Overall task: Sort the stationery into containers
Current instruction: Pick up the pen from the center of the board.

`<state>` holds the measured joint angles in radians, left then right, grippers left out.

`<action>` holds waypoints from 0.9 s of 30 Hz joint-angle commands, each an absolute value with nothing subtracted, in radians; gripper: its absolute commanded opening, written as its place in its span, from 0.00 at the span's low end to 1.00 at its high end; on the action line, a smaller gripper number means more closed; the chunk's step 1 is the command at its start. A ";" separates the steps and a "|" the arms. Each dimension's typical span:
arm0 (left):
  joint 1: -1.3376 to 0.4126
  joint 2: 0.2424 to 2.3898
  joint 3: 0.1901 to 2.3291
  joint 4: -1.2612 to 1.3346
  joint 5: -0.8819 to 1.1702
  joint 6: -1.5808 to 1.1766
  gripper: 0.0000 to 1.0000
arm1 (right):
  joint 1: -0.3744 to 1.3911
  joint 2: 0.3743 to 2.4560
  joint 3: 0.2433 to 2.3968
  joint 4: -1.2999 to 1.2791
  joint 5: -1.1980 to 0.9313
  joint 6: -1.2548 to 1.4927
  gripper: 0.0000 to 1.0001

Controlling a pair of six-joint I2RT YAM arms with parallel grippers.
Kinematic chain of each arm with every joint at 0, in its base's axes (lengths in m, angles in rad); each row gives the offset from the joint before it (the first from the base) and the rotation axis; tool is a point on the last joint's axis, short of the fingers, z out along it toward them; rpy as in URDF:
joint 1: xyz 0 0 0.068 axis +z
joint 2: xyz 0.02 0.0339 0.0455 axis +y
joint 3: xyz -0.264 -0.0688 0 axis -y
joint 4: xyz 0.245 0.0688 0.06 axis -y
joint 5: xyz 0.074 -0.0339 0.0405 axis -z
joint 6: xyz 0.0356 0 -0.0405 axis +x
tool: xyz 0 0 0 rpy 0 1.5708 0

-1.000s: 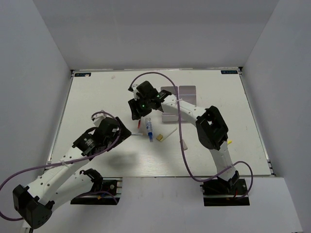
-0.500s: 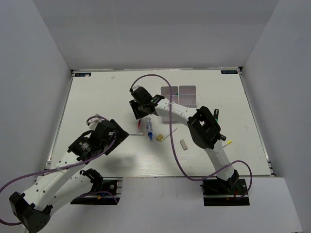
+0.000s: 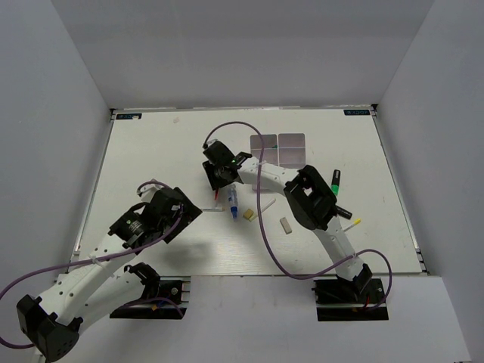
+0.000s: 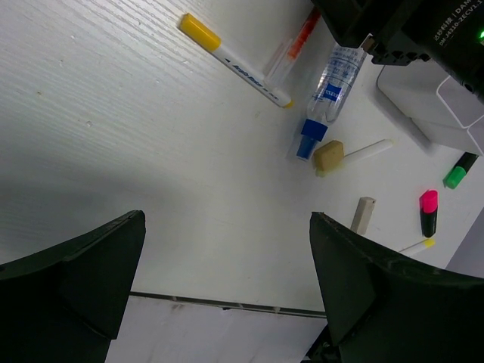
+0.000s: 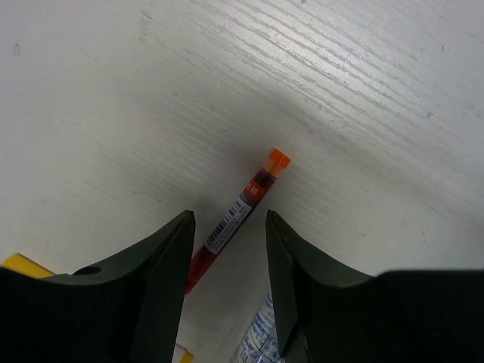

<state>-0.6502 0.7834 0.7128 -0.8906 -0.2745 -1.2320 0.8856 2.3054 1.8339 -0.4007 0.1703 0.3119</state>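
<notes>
A red pen with an orange tip (image 5: 236,215) lies on the white table between the open fingers of my right gripper (image 5: 227,261); the fingers stand either side of it and are not closed on it. In the top view the right gripper (image 3: 219,178) sits just above this pen (image 3: 218,197). Beside it lie the blue-white tube (image 3: 234,200), a tan eraser (image 3: 248,215), a white stick (image 3: 262,208) and a grey eraser (image 3: 286,224). The white organiser tray (image 3: 291,147) is behind the right arm. My left gripper (image 4: 227,287) is open and empty, left of the pile.
A white marker with a yellow cap (image 4: 234,60) lies near the pen. The green marker (image 3: 335,180), the pink highlighter (image 4: 428,212) and a yellow-tipped stick (image 3: 353,223) lie to the right. The table's near edge (image 4: 227,304) is just below the left gripper.
My right gripper has dropped toward the red pen and now straddles it. The right arm has folded lower. The left arm has barely shifted.
</notes>
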 commanded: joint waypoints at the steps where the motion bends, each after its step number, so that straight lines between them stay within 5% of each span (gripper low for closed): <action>1: -0.653 0.770 0.706 -0.897 -0.273 -1.243 1.00 | 0.882 2.310 1.830 -0.387 0.195 0.333 0.49; 6: -0.653 0.770 0.706 -0.897 -0.264 -1.253 1.00 | 0.887 2.325 1.812 -0.391 0.173 0.321 0.43; 14: -0.653 0.790 0.684 -0.876 -0.235 -1.299 1.00 | 0.882 2.310 1.799 -0.417 0.078 0.285 0.17; 20: -0.653 0.790 0.652 -0.818 -0.201 -1.350 1.00 | 0.865 2.257 1.828 -0.419 -0.210 0.241 0.02; 27: -0.653 0.801 0.591 -0.718 -0.152 -1.404 1.00 | 0.827 2.119 1.870 -0.399 -0.460 0.167 0.00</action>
